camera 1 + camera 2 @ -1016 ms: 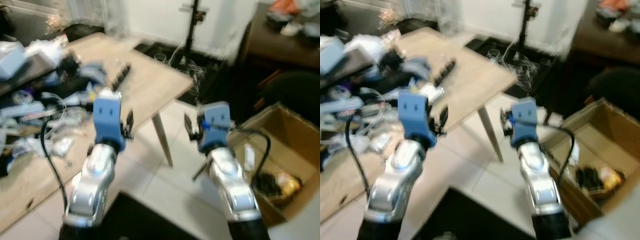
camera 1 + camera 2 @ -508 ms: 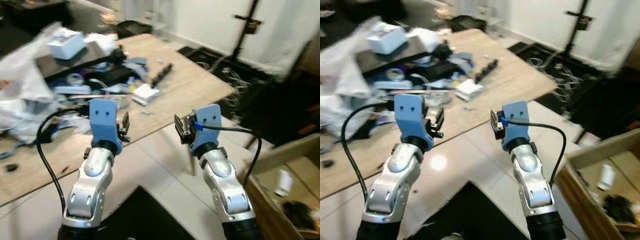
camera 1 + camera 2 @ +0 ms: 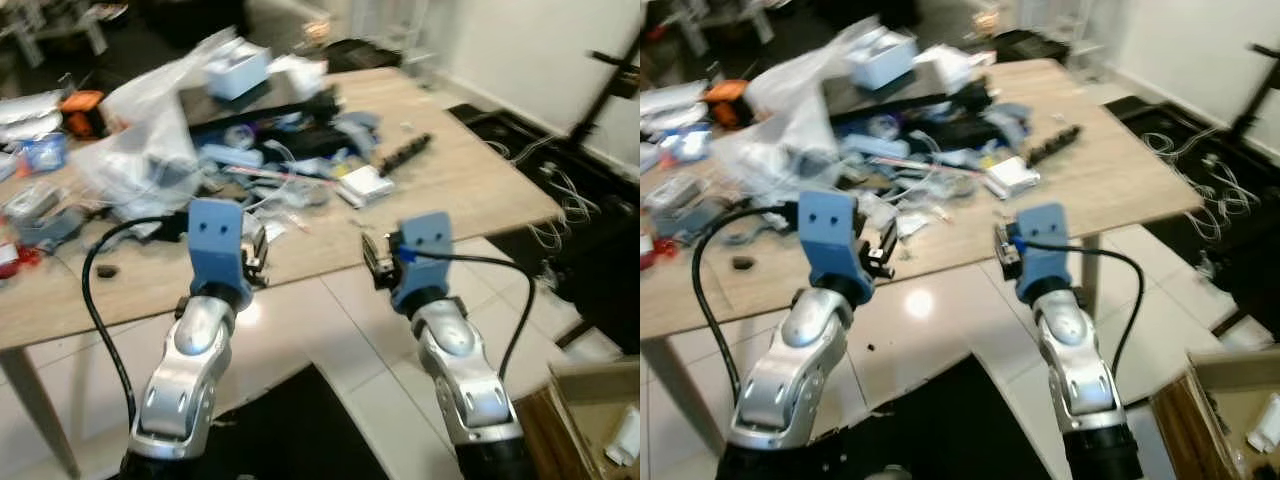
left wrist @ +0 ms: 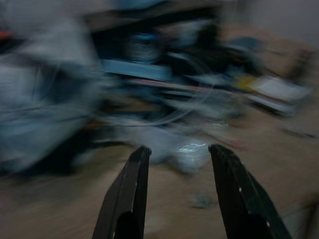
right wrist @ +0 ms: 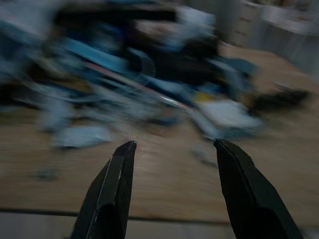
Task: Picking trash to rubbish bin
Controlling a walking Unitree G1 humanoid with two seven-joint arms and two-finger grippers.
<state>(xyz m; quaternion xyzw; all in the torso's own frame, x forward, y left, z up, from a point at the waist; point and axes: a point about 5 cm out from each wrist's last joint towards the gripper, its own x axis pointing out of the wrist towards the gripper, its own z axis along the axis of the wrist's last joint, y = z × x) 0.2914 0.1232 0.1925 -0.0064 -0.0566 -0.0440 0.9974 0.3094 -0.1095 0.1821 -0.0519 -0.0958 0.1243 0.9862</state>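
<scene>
While nothing is being held yet, the trash is lying in a heap across the upper left and centre of the head views, on the wooden table (image 3: 1110,190): a crumpled clear plastic bag (image 3: 790,115), small clear wrappers (image 3: 880,215) near the table's front edge, tangled cables and a flat white packet (image 3: 1012,177). These are probably featherlight, soft and slippery, so pinching a raised fold or bunched corner of film looks safer than pressing on a flat face; the bag is likely to drag neighbouring bits along with it. Both arms are reaching forward in the lower middle of the frame, short of the table edge. In the wrist views the left gripper (image 4: 177,164) and the right gripper (image 5: 172,159) are each showing their fingers spread apart, empty, pointing at the blurred clutter. A cardboard box (image 3: 1230,400), possibly the bin, is sitting at the lower right corner, well apart from the heap.
</scene>
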